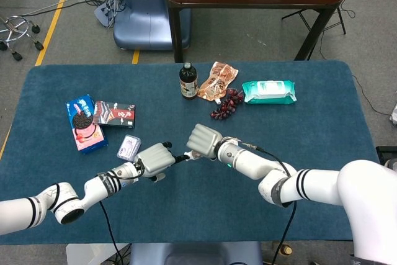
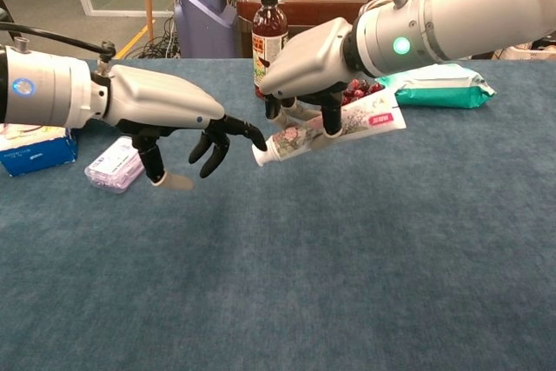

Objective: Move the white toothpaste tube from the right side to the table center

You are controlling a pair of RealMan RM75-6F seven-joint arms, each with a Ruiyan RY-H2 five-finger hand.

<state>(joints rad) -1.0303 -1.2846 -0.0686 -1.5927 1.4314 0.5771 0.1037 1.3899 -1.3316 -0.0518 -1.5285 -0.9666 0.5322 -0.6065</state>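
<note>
My right hand grips the white toothpaste tube above the table, cap end pointing left and slightly down. In the head view the right hand covers most of the tube, whose cap peeks out beside it. My left hand hovers just left of the cap, fingers apart and empty, its fingertips almost touching the cap. In the head view the left hand sits near the table's front centre.
A dark bottle, a snack bag, red grapes and a green wipes pack lie at the back. Cookie boxes and a small purple packet lie at the left.
</note>
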